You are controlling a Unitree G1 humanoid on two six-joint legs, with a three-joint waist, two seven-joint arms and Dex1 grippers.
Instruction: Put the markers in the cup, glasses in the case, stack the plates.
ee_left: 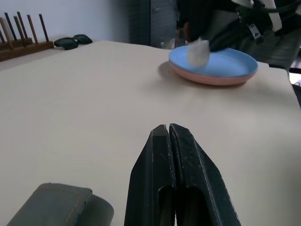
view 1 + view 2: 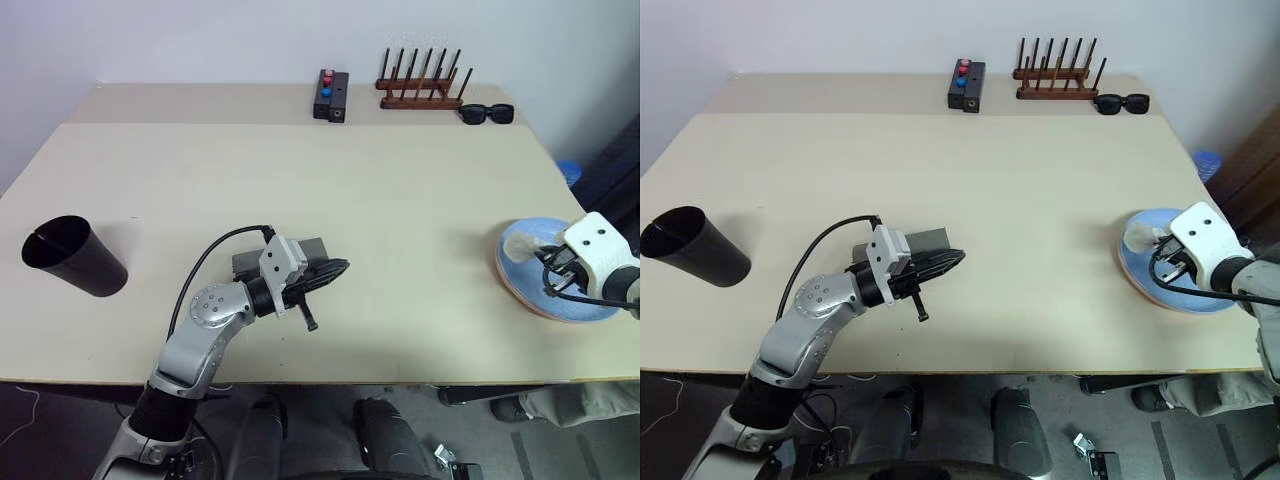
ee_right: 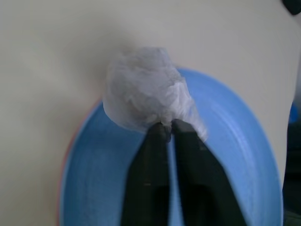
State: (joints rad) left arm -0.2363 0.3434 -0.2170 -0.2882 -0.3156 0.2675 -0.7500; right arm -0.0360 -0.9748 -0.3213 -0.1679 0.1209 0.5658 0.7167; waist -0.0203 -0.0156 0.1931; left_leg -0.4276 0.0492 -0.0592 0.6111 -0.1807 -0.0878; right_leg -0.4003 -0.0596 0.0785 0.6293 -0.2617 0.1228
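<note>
left gripper (image 1: 168, 129) sits level over the beige tabletop (image 2: 350, 200) near the front edge, its two black fingers pressed flat together with nothing between them. just beside and partly behind it lies the grey rectangular felt-like glasses case (image 2: 300, 250), lid down. right gripper (image 3: 166, 126) is over the plates at the table's right side; its fingers stand almost together at the tips, pinching or touching a crumpled white tissue wad (image 3: 141, 94), though a firm grip cannot be told. round flat light blue plate (image 1: 221, 63) rests directly on the pink plate (image 1: 207, 80), only the pink rim showing beneath. tall black tapered plastic cup (image 2: 72, 256) stands upright at the table's left. along the far edge: black box with red and blue buttons (image 2: 330, 95), wooden peg rack (image 2: 420, 85), chunky black sunglasses (image 2: 487, 113).
</note>
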